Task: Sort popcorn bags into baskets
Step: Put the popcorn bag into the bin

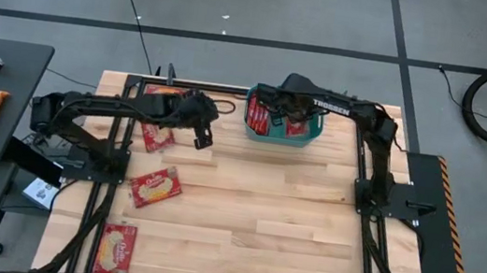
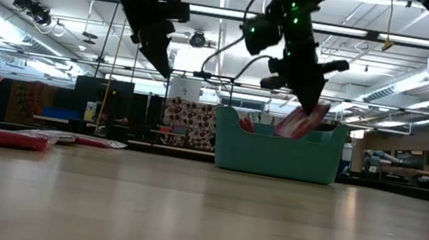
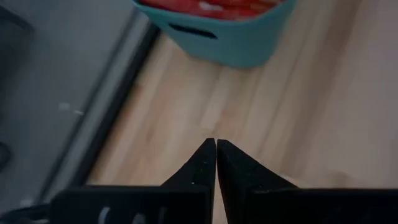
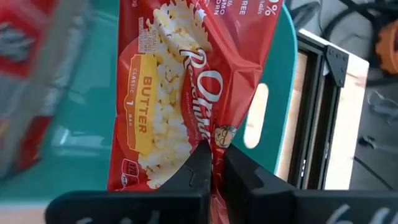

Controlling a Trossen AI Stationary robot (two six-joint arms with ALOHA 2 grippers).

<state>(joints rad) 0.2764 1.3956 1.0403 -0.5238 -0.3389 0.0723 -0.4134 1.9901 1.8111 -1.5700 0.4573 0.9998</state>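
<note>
some red packets already lie in the teal basket (image 1: 311, 142), and the right gripper (image 4: 214, 163) holds one popcorn bag (image 4: 180, 93) with its jaws pinched on it, over the basket. four bags (image 1: 155, 186) are left on the counter (image 1: 260, 224); the left gripper (image 3: 216, 163) hangs above it, jaws closed and empty. the right wrist and low views show the pinch, and only the high view shows all the bags left.

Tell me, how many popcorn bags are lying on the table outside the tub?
4 for sure: one under the left arm, one mid-left, one near the front edge. The arm partly hides another at the back left.
</note>
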